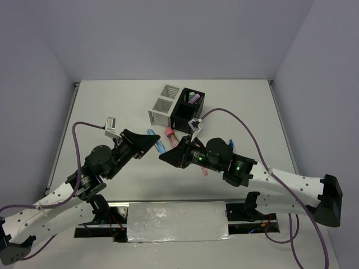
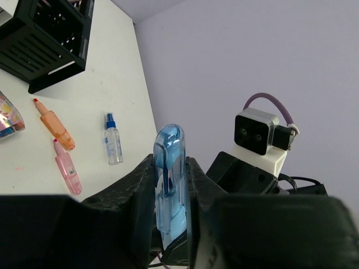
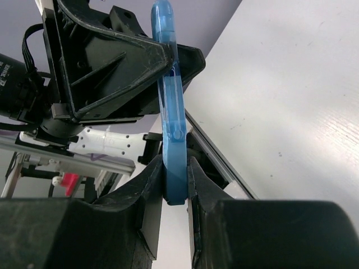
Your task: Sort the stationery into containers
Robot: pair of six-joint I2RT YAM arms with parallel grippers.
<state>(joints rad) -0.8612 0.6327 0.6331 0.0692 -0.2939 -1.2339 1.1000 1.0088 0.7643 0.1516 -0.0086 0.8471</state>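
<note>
- Looking down from the top camera, we see both arms folded inward over the middle of the table (image 1: 112, 101). The left gripper (image 1: 150, 143) and right gripper (image 1: 164, 157) meet almost tip to tip, with the blue pen (image 1: 159, 147) bridging them. The white box (image 1: 164, 106) and black box (image 1: 188, 109) stand side by side just beyond.
- From the left wrist, the blue pen stands upright between the left fingers (image 2: 143, 179), which press against its lower half on both sides and leave the rounded cap clear above. Below on the table lie an orange highlighter (image 2: 55, 124), a pink highlighter (image 2: 67, 168) and a clear bottle (image 2: 113, 140), all near the black box.
- From the right wrist, the right gripper is clamped tight on the pen's other end, and the left gripper brackets the barrel further along. Both hands have hold of the one pen, in the air between them.
- We judge the pen to be light, rigid and made of smooth plastic, so it may swivel or slip if pinched near a tip. A grip across mid-barrel looks safest, and one hand should release only once the other is firm.
</note>
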